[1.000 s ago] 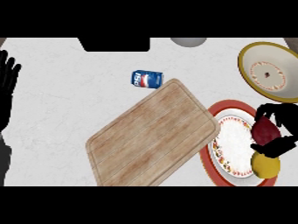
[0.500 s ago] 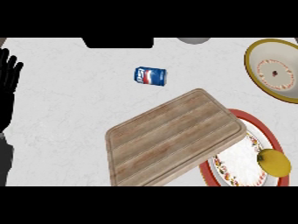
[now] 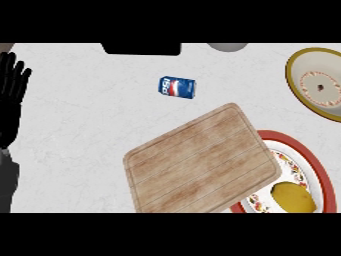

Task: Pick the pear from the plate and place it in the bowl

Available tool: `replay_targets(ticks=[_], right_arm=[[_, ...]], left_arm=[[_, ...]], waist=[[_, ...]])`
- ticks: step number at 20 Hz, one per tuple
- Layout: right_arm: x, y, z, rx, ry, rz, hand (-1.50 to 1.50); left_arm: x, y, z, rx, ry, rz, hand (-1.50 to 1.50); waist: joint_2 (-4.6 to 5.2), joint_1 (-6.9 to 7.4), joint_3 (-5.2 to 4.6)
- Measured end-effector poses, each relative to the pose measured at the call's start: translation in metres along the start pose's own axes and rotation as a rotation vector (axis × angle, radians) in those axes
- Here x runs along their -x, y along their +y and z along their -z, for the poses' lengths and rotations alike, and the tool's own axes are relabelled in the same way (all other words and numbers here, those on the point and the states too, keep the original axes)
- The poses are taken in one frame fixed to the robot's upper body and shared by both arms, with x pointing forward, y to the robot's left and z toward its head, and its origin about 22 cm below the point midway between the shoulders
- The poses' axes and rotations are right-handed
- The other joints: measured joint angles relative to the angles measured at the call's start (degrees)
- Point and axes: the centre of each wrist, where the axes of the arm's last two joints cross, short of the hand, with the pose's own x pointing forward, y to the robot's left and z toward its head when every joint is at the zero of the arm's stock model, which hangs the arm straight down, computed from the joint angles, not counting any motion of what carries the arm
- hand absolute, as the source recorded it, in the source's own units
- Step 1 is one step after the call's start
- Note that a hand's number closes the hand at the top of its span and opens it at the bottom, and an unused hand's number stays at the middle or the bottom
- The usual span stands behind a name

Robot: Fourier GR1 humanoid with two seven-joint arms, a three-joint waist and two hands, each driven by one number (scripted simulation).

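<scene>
Pear: the yellow pear (image 3: 292, 197) lies on the red-rimmed patterned plate (image 3: 320, 172) at the table's near right corner, not yet picked up.
Bowl: the wide yellow-rimmed cream bowl (image 3: 325, 83) sits by the table's far right edge, well apart from the plate, and I see nothing in it.
My left robot hand: the black left robot hand (image 3: 2, 105) rests at the table's left edge, fingers straight and pointing up, holding nothing.
My right robot hand: it does not show in the head view, so I can say nothing of its fingers.
Board: the pale wooden cutting board (image 3: 199, 160) lies tilted in the middle of the white table (image 3: 77, 140), and its right edge overlaps the plate's left side, just beside the pear.
Other things: a blue soda can (image 3: 177, 87) lies on its side toward the far middle; a dark object (image 3: 142, 48) and a grey round thing (image 3: 227, 46) sit at the far edge.
Step in hand: I judge that the reach for the pear comes first.
How to do it well: I would bring my right robot hand in from the near right, away from the board, curl round the pear's broad middle, lift straight up off the plate, then carry it toward the far edge and let go low over the bowl's centre.
</scene>
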Motion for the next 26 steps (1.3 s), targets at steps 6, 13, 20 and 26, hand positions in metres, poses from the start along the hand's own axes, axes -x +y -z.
replay_targets(ticks=[6,13,20,26], right_arm=[[0.012,-0.034,-0.012,0.153,-0.079,0.083,1.50],[0.012,-0.055,-0.009,0.220,-0.122,0.224,1.50],[0.002,-0.068,0.005,0.179,-0.145,0.282,1.50],[-0.017,-0.067,0.035,0.089,-0.187,0.269,1.50]], left_arm=[[0.002,-0.004,0.001,0.017,0.007,-0.001,0.00],[0.000,-0.013,0.006,0.041,0.000,-0.004,0.00],[-0.001,-0.018,0.010,0.055,-0.001,-0.004,0.00],[-0.002,-0.016,0.015,0.064,0.000,0.002,0.00]], waist=[[-0.26,0.90,-0.21],[-0.35,1.94,-0.47],[-0.40,2.85,-0.68],[-0.36,3.29,-0.84]])
